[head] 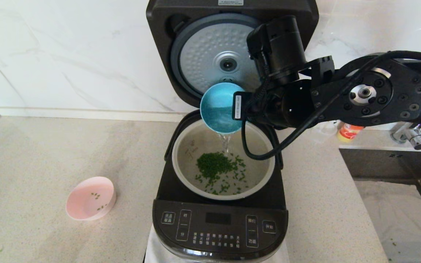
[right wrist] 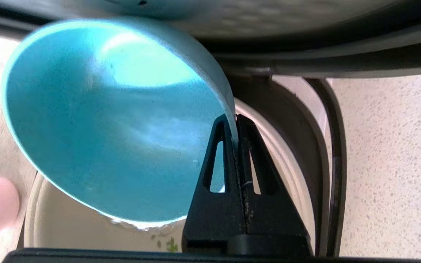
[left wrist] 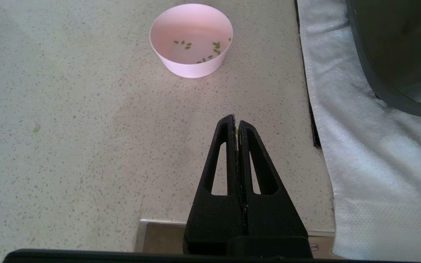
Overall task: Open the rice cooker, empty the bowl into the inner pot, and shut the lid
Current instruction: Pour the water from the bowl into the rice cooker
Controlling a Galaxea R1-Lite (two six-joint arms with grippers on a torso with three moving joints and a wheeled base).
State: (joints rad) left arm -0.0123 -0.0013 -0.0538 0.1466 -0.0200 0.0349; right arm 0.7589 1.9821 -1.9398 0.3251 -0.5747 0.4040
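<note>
The black rice cooker (head: 219, 226) stands in front of me with its lid (head: 214, 54) swung up, dimpled silver disc facing me. The pale inner pot (head: 186, 160) holds chopped green bits. My right gripper (right wrist: 234, 122) is shut on the rim of a blue bowl (head: 217, 107) (right wrist: 104, 128), tipped steeply over the pot's back edge. A thin stream of water falls from the bowl's lip into the pot. My left gripper (left wrist: 235, 122) is shut and empty, low over the counter left of the cooker. The pink bowl (head: 90, 199) (left wrist: 191, 38) sits upright with a few green flecks.
A white cloth (left wrist: 375, 157) lies under the cooker. A steel sink (head: 400, 190) and a tap (head: 413, 137) are on the right, with an orange-capped bottle (head: 349, 132) behind. A marble wall runs along the back.
</note>
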